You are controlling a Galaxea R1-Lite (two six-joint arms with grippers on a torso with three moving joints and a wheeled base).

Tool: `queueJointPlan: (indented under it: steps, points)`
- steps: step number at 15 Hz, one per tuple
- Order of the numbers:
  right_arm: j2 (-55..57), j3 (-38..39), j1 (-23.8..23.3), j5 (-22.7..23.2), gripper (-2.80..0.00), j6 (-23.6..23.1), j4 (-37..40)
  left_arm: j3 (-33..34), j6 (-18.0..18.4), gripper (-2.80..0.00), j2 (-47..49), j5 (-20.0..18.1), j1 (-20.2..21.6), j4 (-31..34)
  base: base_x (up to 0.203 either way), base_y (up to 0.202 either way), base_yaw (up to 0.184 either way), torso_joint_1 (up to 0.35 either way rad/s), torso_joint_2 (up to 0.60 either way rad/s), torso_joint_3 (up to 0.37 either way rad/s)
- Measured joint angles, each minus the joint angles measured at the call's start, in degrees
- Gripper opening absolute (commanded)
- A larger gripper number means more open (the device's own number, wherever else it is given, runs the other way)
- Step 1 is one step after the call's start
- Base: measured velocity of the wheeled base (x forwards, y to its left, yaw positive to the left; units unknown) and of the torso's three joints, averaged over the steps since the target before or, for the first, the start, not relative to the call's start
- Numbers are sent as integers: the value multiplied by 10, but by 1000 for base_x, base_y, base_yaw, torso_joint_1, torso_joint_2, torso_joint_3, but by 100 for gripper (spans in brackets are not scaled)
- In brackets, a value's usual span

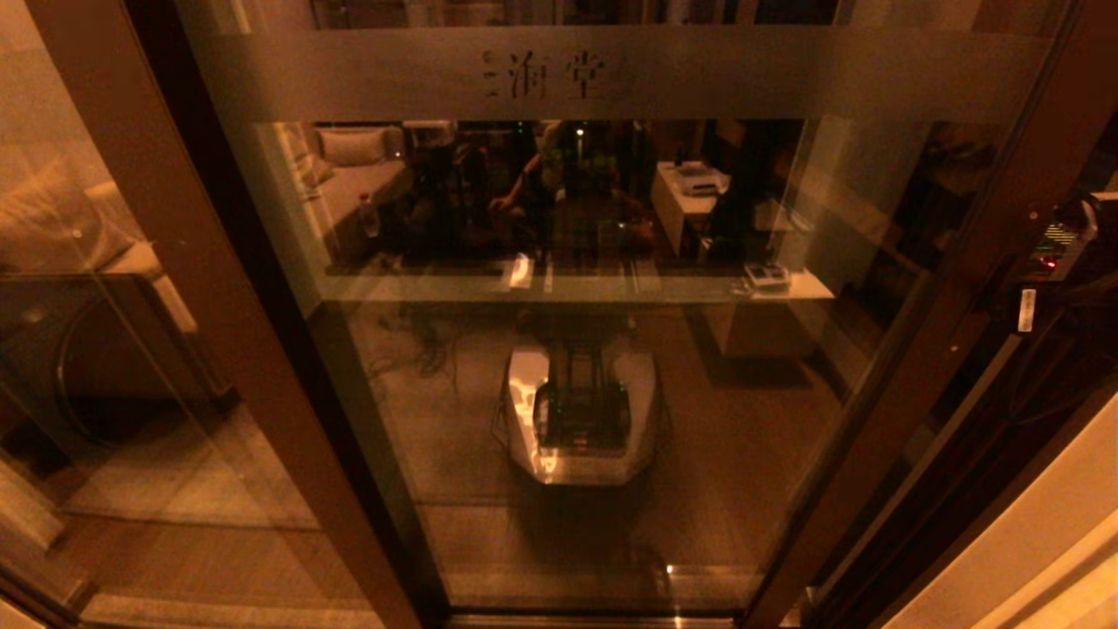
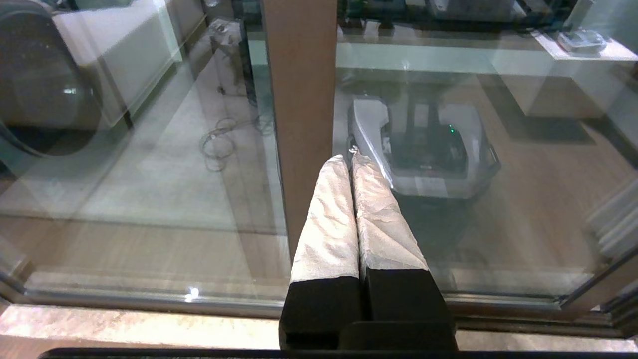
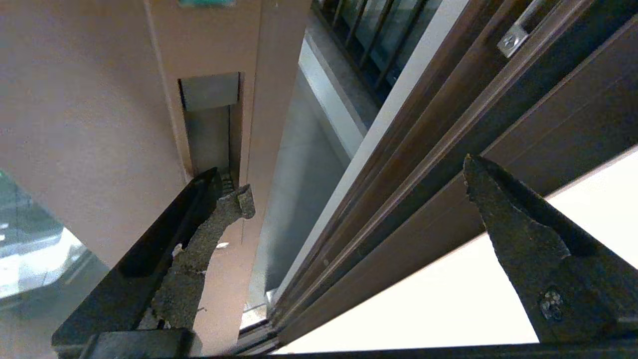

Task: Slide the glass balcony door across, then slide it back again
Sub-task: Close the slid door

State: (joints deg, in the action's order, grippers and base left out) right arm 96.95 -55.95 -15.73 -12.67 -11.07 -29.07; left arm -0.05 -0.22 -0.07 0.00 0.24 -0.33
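Head view: the glass balcony door [image 1: 576,349] fills the middle, its frosted band [image 1: 611,74] across the top and brown stiles on either side. Sofa [image 1: 349,166], shelf and the robot's own base show as reflections in the pane. The right arm [image 1: 1061,249] sits at the far right edge, close to the door's right stile.

Left wrist view: the left end effector [image 2: 351,164] is parked with its fingers pressed together, holding nothing, pointing at a brown stile [image 2: 299,124] in front of the glass.

Right wrist view: the right end effector [image 3: 349,184] has its fingers spread wide, one fingertip [image 3: 234,197] at the lower end of the recessed handle [image 3: 209,129], the other out over the dark track rails [image 3: 423,164]. A gap shows between stile and rails. The worn pad could slip out of the shallow recess, and the far finger may catch on the rails.
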Motion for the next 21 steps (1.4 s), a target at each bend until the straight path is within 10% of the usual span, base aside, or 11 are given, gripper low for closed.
queueJointPlan:
  steps: [21]
  points:
    - [59, -54, -21, -15, 0, 2, 3, 0, 0, -280, 0, 0, 0, 0, 0, 0, 0, 0, 0, 0]
